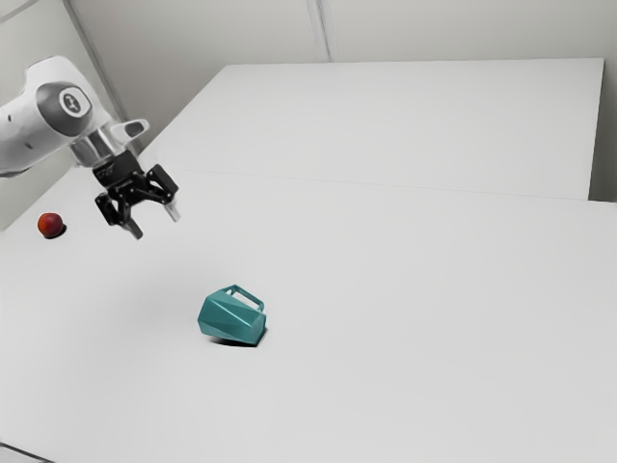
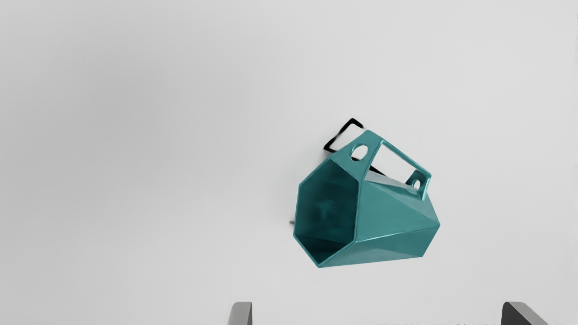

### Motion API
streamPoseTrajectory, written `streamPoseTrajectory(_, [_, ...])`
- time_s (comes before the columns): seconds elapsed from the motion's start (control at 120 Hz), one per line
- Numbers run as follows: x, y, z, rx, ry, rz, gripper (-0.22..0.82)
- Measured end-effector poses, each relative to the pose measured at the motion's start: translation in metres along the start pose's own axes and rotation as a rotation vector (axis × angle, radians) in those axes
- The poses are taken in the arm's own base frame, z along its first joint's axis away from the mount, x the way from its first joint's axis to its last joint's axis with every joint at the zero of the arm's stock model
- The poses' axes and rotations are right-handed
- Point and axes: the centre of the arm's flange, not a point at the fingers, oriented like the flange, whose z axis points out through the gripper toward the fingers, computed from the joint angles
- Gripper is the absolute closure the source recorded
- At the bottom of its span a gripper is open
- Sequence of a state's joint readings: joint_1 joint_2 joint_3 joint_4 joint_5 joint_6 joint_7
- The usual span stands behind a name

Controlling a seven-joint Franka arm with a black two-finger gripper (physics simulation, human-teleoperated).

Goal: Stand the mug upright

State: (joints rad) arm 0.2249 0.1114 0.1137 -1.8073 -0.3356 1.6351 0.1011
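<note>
My gripper (image 1: 156,224) hangs above the table at the exterior view's upper left, with its two fingers wide apart and nothing between them. The teal faceted mug (image 1: 231,316) lies on its side on the table, lower in that view and toward its right from the gripper, well apart from it. In the wrist view the mug (image 2: 393,216) shows its dark open mouth and its angular handle, which points away from the open gripper (image 2: 377,311). A dark shadow shows beside the handle.
A small red ball (image 1: 50,225) rests on the white table (image 1: 405,318) at the exterior view's far left. A raised white surface (image 1: 415,121) stands behind, and a dark cable (image 1: 24,452) shows in the lower left corner.
</note>
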Motion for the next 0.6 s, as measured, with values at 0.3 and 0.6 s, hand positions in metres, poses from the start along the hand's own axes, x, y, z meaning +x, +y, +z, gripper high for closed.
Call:
streamPoseTrajectory(0.3, [0.033,-0.02,0.086,-0.204,-0.13,-0.109,0.0])
streamPoseTrajectory(0.6, [0.054,-0.033,0.138,-0.293,-0.177,-0.182,0.0])
